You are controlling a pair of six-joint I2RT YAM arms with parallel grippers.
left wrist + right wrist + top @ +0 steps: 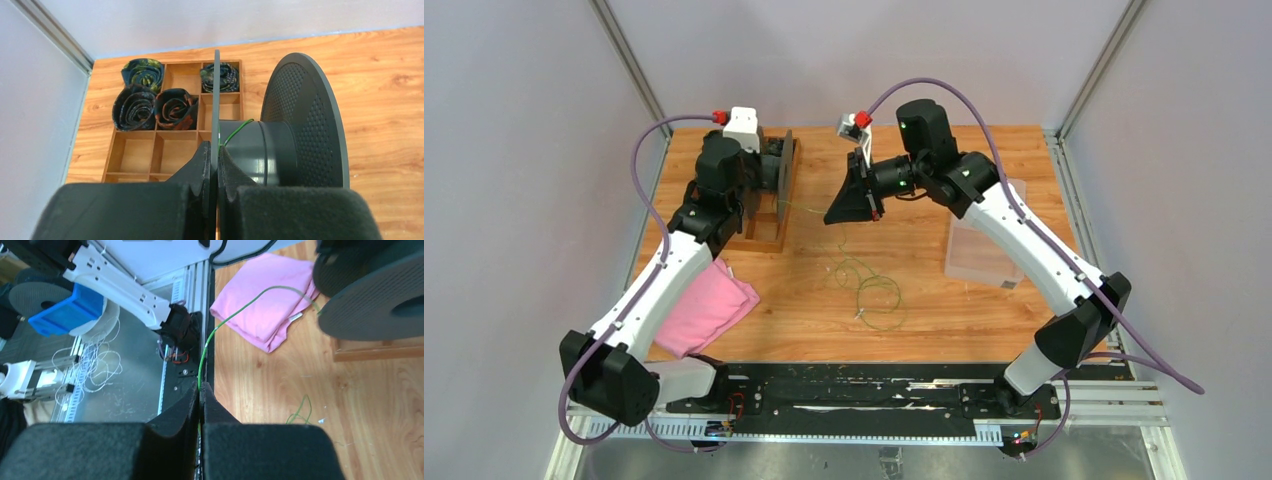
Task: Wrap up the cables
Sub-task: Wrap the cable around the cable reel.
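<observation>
- Toward the middle of the wooden table's (944,335) near edge, the loose end of the very thin, thread-like green wire (879,278) lies in a few slack, overlapping loops, well apart from both claws.
- Near the near-left corner a crumpled pink cloth (709,310) lies flat, partly under the left arm.
- Toward the right edge stands a clear plastic box (979,250), beneath the right arm.
- Past the loops, above the table's middle, the right claw (200,390) is pressed fully together with the wire pinched between its black padded fingers; the strand leaves the fingertips and arcs away toward the spool.
- In the far-left part, the left claw (215,155) is clamped narrow on the thin flange edge of a dark grey plastic spool (305,120), held on edge; one green strand crosses the spool's hub just beside the fingertips.
- Behind the spool, by the far-left corner, sits a wooden compartment tray (135,155) with rolled dark patterned ties (134,107) in its farther cells.
</observation>
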